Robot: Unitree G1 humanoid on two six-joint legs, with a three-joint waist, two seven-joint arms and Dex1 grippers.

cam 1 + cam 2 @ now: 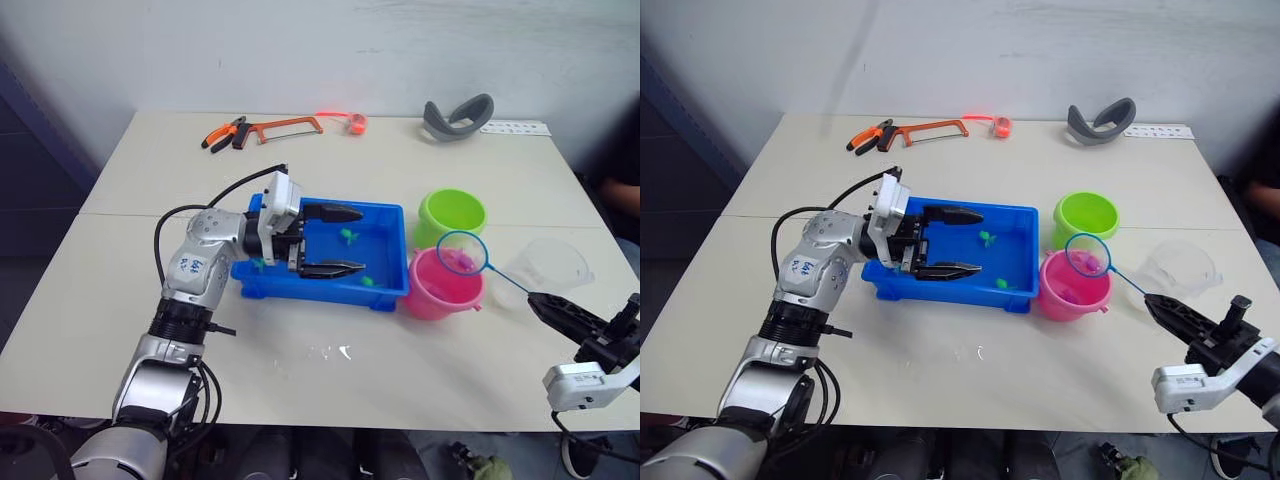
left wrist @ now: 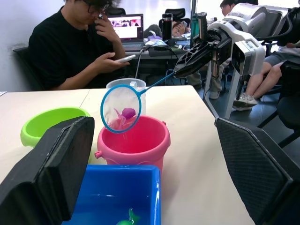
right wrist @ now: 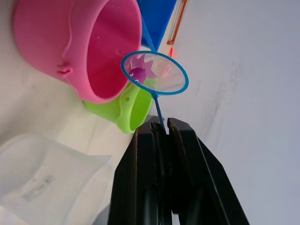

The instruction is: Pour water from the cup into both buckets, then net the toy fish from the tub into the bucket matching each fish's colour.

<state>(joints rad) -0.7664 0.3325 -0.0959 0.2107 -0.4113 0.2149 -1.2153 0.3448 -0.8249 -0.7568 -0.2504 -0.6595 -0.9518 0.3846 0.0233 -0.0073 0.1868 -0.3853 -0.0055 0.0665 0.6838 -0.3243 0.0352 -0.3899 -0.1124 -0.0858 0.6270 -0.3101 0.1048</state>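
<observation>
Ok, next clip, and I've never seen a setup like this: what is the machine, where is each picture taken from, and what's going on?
It is a two-armed humanoid robot at a white table. Two pictures come from its head, looking down; the other two from cameras on its wrists.

The right end effector is shut on the net, which hangs over the pink bucket with a pink toy fish in the mesh. The left end effector is open above the blue tub, where green toy fish remain.

Nearby stand a green bucket and a clear cup; tools lie at the far edge. The left wrist picture shows a person seated beyond.
</observation>
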